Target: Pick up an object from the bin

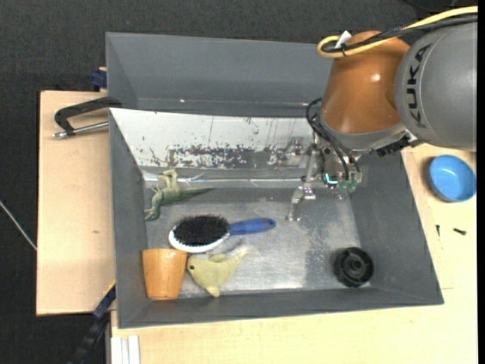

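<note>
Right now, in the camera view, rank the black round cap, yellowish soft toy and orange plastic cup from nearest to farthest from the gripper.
1. Black round cap, front right.
2. Yellowish soft toy, front centre-left.
3. Orange plastic cup, front left corner.

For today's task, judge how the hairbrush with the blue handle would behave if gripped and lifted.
The hairbrush looks rigid, so it would probably keep its shape. Held by the thin blue handle, the broad bristled head would likely droop. Its smooth plastic may slip.
</note>
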Controlling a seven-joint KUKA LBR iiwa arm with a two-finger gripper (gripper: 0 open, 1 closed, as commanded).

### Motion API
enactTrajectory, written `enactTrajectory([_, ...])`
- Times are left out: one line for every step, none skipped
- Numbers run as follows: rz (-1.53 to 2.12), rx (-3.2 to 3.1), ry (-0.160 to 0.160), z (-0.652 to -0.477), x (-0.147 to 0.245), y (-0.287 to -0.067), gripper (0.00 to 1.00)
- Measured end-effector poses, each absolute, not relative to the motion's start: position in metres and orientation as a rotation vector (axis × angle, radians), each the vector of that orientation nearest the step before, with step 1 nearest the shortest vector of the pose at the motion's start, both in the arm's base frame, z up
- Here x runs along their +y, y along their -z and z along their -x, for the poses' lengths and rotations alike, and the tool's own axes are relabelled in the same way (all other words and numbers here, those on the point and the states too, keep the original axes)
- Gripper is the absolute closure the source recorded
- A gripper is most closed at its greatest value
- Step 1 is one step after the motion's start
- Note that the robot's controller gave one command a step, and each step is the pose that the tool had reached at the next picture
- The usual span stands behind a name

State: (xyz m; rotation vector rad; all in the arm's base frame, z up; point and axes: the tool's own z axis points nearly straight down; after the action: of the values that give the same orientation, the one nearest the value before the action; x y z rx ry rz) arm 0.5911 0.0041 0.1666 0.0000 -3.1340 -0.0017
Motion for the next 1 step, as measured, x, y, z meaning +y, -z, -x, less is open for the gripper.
enactTrajectory([-0.053,-3.141,0.005,-0.5908,0.0797,-0.0742,0.0])
